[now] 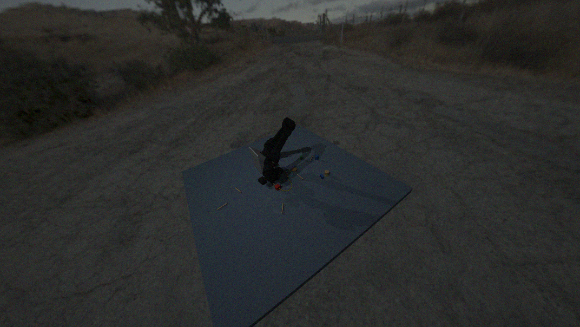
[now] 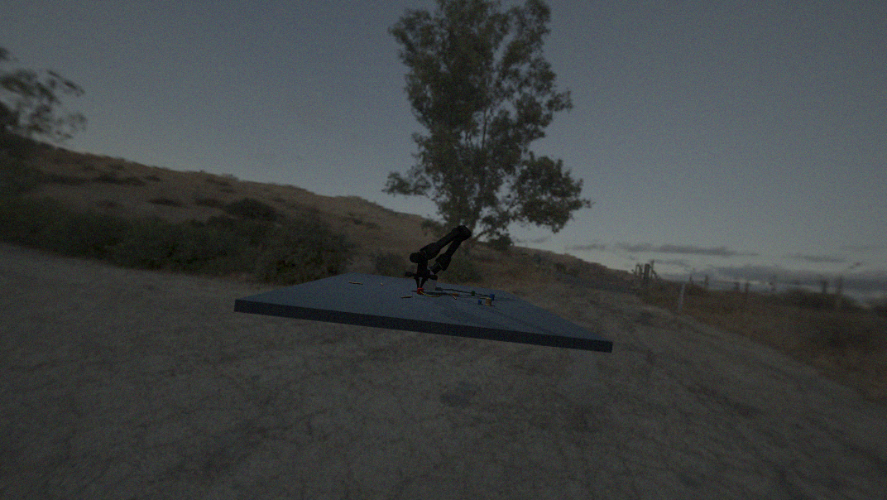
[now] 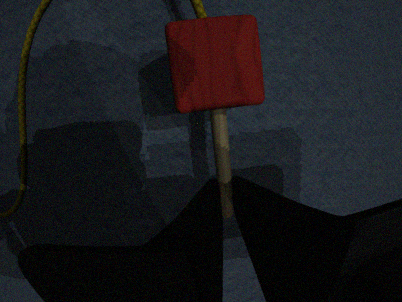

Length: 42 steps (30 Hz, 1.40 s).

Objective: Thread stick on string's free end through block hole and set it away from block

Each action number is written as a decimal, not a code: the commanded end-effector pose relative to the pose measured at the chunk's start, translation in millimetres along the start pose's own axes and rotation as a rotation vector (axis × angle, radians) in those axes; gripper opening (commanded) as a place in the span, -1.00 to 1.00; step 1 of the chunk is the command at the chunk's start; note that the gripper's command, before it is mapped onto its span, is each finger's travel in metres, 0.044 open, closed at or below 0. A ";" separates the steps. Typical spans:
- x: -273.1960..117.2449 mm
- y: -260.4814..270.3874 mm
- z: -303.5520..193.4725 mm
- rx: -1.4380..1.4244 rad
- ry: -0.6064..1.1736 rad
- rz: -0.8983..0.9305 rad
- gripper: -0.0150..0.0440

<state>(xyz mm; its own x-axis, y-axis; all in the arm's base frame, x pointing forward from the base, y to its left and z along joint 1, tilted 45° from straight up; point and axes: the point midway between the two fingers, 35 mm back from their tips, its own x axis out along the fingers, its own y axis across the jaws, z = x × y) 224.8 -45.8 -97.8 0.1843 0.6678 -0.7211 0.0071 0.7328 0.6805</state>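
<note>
The red block sits on the blue-grey table. The wooden stick sticks out of its near side in the wrist view. My gripper is shut on the stick close to its free end, a short way from the block. The yellow string loops round and meets the block's far side, where no stick shows. The inside of the hole is hidden. A small round tan piece, likely the button, lies beyond the block in the top view.
Loose sticks lie in front and left; another stick lies right of the block. A wooden cylinder, blue pieces and a green piece are farther right and back.
</note>
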 end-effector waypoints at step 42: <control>-0.8 -5.1 -53.0 -0.006 0.006 -0.003 -0.49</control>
<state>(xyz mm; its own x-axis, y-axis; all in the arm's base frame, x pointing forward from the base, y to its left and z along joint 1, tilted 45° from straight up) 177.3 -45.1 -105.0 0.1876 0.6633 -0.7244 0.0039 0.7370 0.6759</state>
